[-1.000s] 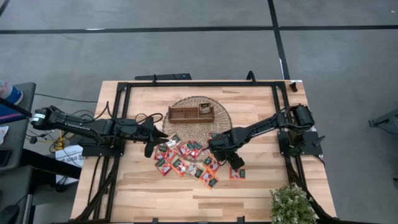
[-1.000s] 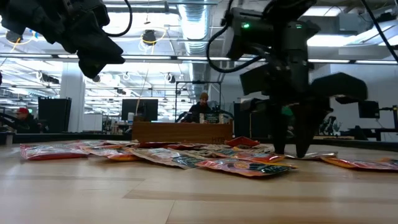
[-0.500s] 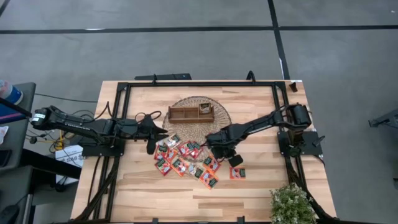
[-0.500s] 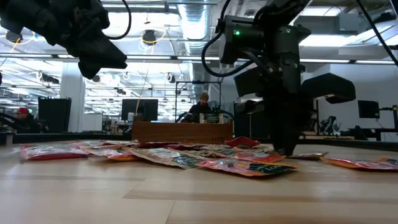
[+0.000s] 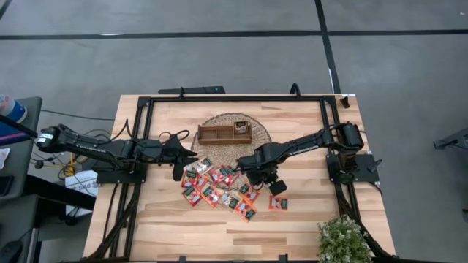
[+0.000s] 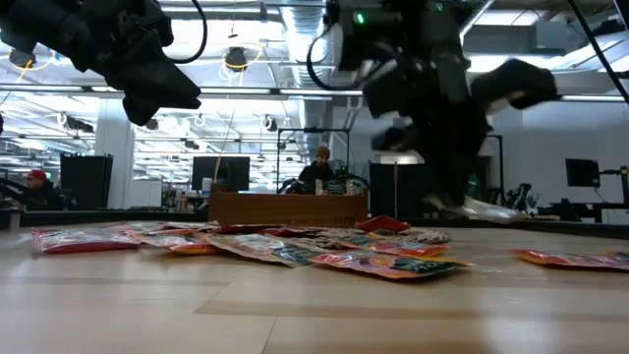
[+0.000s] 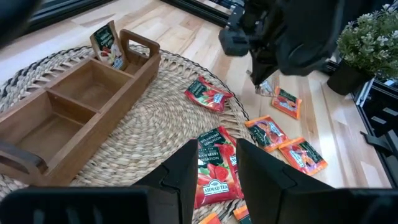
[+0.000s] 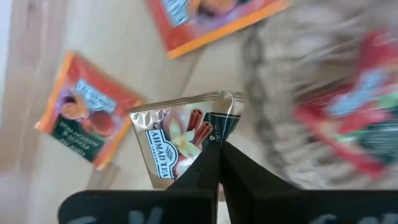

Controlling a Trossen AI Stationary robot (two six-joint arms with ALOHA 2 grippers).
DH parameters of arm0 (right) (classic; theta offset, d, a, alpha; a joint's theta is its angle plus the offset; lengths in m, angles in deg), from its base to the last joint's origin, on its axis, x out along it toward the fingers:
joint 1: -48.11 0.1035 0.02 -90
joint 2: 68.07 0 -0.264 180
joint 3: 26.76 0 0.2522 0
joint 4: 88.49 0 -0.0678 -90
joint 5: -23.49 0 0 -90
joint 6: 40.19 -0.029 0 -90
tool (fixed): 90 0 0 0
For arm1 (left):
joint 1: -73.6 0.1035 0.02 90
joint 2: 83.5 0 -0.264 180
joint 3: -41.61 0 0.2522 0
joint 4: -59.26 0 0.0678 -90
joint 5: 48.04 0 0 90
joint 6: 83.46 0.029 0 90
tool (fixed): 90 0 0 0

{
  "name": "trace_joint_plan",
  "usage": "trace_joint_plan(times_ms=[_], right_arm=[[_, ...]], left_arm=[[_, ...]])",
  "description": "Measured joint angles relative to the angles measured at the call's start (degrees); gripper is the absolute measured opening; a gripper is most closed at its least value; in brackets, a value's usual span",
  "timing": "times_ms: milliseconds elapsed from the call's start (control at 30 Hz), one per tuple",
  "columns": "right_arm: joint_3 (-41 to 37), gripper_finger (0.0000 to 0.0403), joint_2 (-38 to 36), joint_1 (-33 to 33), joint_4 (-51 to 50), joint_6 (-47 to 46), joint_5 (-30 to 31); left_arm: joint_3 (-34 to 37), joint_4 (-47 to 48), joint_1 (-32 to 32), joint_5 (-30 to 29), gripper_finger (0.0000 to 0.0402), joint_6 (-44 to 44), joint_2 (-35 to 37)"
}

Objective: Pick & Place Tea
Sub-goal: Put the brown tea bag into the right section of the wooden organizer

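Overhead, right gripper point(image 8: 217, 144) pinching flat silvery foil sachet point(image 8: 180, 134) (crinkled edge) above round woven mat point(image 5: 227, 150); left gripper point(image 7: 214, 165) spread

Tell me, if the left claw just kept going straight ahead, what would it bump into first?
Probably the red tea sachet lying on the woven mat just past the open left gripper, though depth is hard to judge.

Grey floor point(image 5: 219, 51) (black seams), ceiling lights point(image 6: 236, 59), seated person point(image 6: 320, 169).
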Motion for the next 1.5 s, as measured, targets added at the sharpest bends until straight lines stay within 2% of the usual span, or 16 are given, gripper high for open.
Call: trace_joint_plan(times_ms=[167, 433, 533, 867, 1000, 1100, 1367, 1500], right_arm=[[5.77, 0.0001, -0.07, -1.13, 1.45, 1.67, 9.83], [8.5, 0.0001, -0.13, -6.78, 18.63, 2.82, 27.61], [8.5, 0.0001, -0.15, -9.85, 22.64, 3.37, 31.07], [8.52, 0.0, 0.0, -20.13, 24.62, 3.85, 30.42], [8.54, 0.0, 0.09, -22.3, 24.5, 1.79, 27.43], [8.54, 0.0, 0.11, -22.26, 24.44, -0.12, 24.51], [8.33, 0.0, 0.14, -20.53, 24.66, -0.4, 24.62], [6.74, 0.0, 0.14, -20.61, 24.65, -2.0, 26.8]], left_arm=[[0.0, 0.0, 0.0, 0.02, 0.0101, 0.0, 0.0], [0.0, 0.01, 0.0, 0.02, 0.0101, 0.07, 0.0], [0.0, 0.0, 0.0, 0.02, 0.0101, 0.17, 0.0], [0.0, 0.63, 0.0, 0.04, 0.0101, 0.37, 0.0], [0.0, 1.9, 0.0, 0.06, 0.0101, 0.39, 0.0], [0.0, 2.14, 0.0, 0.04, 0.0101, 0.39, 0.0], [0.0, 2.14, 0.0, 0.04, 0.0101, 0.37, 0.0], [0.0, 2.12, 0.0, 0.04, 0.0101, 0.35, 0.0]])
